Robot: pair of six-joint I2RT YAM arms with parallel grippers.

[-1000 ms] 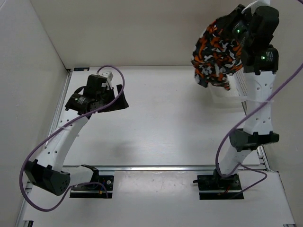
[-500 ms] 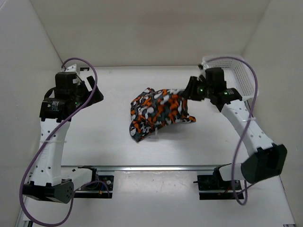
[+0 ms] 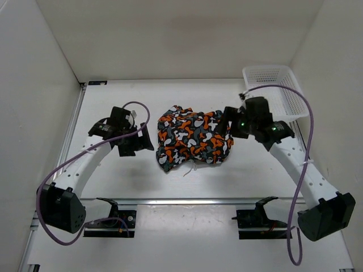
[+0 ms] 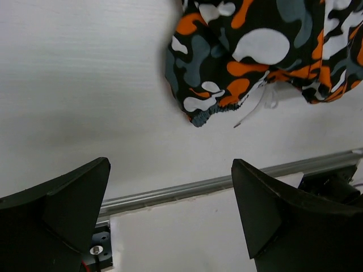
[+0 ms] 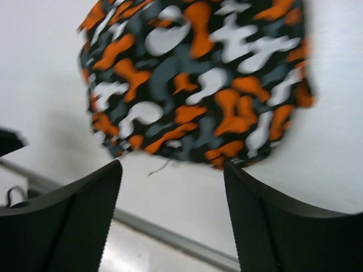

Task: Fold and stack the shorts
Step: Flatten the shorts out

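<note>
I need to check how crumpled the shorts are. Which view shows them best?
The top external view: the whole shorts lie bunched on the table. The left wrist view catches only one edge; the right wrist view shows most of them, blurred and cut off at the top.

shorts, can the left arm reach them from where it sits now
Probably yes. The left gripper is open and sits just left of the shorts. In the left wrist view, only bare table lies between it and the cloth's near edge, so nothing seems to block it.
</note>
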